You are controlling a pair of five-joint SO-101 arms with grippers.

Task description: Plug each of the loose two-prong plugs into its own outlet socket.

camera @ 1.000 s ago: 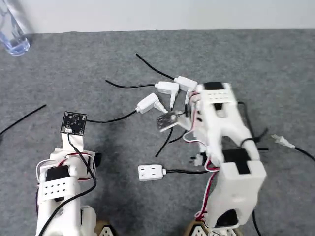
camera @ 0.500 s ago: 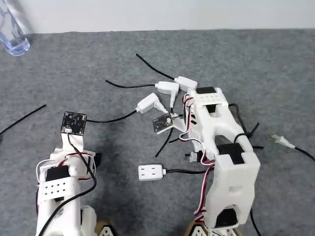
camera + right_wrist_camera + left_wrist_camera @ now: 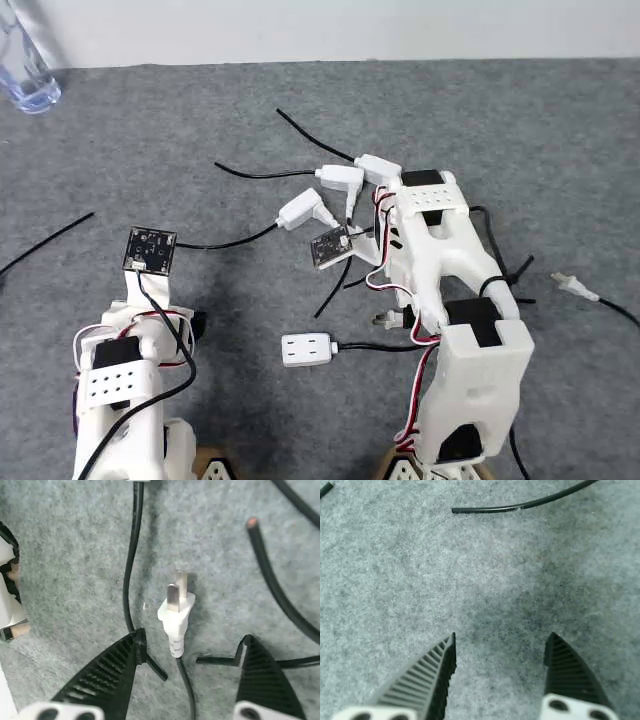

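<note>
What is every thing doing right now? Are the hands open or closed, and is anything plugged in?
Left hand: open, empty.
Right hand: open, above a plug, not gripping it.
Plug: loose, lying flat, prongs bare.
Socket: lying flat, nothing plugged in.
Far plug: loose, unplugged.

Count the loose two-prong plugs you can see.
2. One plug lies within the open right tool; a second plug lies far right on the carpet. The right arm may hide more.
</note>
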